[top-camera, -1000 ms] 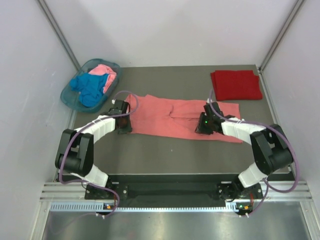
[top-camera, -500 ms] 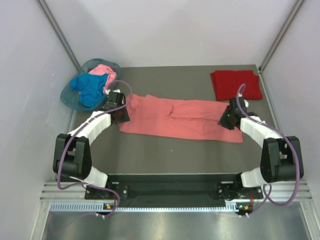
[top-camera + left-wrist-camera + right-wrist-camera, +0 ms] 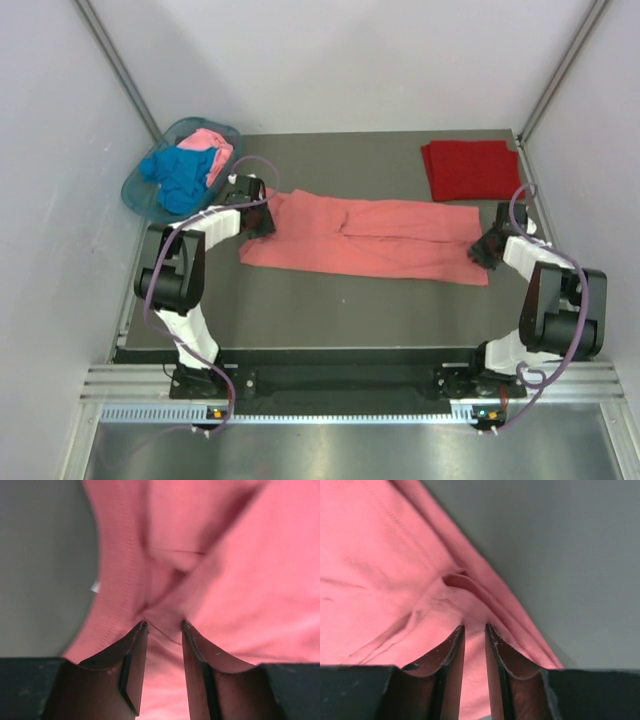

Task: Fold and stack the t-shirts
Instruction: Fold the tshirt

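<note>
The salmon-coral t-shirt (image 3: 370,235) lies stretched in a long band across the middle of the table. My left gripper (image 3: 262,222) is at its left end. In the left wrist view the jaws (image 3: 164,624) stand narrow, with shirt cloth bunched between the tips. My right gripper (image 3: 483,252) is at the shirt's right end. Its jaws (image 3: 474,627) are nearly closed on a fold of the cloth (image 3: 395,570). The dark red t-shirt (image 3: 472,168) lies folded at the back right. The bright blue t-shirt (image 3: 178,178) and the light pink t-shirt (image 3: 212,150) lie crumpled in the basket.
The translucent teal basket (image 3: 135,190) stands at the table's back left corner, close to my left arm. White walls close in both sides and the back. The dark table (image 3: 340,300) shows bare in front of the shirt.
The right gripper has moved outward from the shirt's inner part to its right end. The shirt now lies a little longer and flatter. The right gripper has gone farthest, to the right table edge.
</note>
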Robot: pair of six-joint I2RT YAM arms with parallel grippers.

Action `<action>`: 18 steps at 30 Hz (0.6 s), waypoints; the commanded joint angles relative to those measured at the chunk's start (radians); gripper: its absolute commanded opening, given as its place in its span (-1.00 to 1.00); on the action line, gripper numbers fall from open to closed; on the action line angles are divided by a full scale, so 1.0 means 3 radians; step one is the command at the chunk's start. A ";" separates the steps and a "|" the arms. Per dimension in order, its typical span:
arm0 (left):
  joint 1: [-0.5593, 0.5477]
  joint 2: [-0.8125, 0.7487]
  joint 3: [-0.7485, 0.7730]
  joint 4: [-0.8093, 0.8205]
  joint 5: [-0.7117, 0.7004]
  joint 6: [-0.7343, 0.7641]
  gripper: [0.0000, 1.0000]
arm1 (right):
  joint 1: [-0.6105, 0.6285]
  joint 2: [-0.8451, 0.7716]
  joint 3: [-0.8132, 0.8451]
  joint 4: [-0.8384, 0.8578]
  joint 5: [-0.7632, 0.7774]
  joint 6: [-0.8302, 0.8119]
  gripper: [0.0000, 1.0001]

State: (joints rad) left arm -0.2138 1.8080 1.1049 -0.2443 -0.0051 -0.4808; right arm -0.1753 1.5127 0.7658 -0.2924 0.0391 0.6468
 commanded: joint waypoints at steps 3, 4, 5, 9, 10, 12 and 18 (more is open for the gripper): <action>0.0027 0.0176 0.0075 -0.0065 -0.0443 -0.0044 -0.21 | -0.0224 -0.0501 -0.0369 -0.0165 0.0315 0.0053 -0.50; 0.0038 0.0181 0.0136 -0.0090 -0.0463 -0.0044 -0.21 | -0.0224 -0.0608 -0.0405 -0.0206 0.0304 0.0083 -0.49; 0.0038 0.0201 0.0212 -0.0136 -0.0474 -0.0028 -0.21 | -0.0208 -0.0832 -0.0415 -0.0247 0.0274 0.0094 -0.44; 0.0033 0.0120 0.0759 -0.0550 -0.0626 0.0089 -0.22 | -0.0015 -0.1263 -0.0298 -0.0508 0.0192 0.0089 -0.37; 0.0038 0.0059 0.0806 -0.0601 -0.0663 0.0130 -0.21 | 0.0062 -0.1330 -0.0222 -0.0447 0.0136 0.0038 -0.35; 0.0038 -0.0130 0.0857 -0.0693 -0.0688 0.0201 -0.23 | 0.0409 -0.1407 -0.0135 -0.0289 -0.0118 -0.0130 -0.26; 0.0073 -0.0610 0.0444 -0.1062 -0.0347 0.0115 -0.24 | 0.1494 -0.0683 0.0708 0.0238 -0.0916 -0.1019 0.09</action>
State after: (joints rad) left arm -0.2020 1.7283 1.3045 -0.4644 -0.1631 -0.4465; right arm 0.1745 1.1999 0.8528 -0.3569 -0.0624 0.5087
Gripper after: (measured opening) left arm 0.381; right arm 0.534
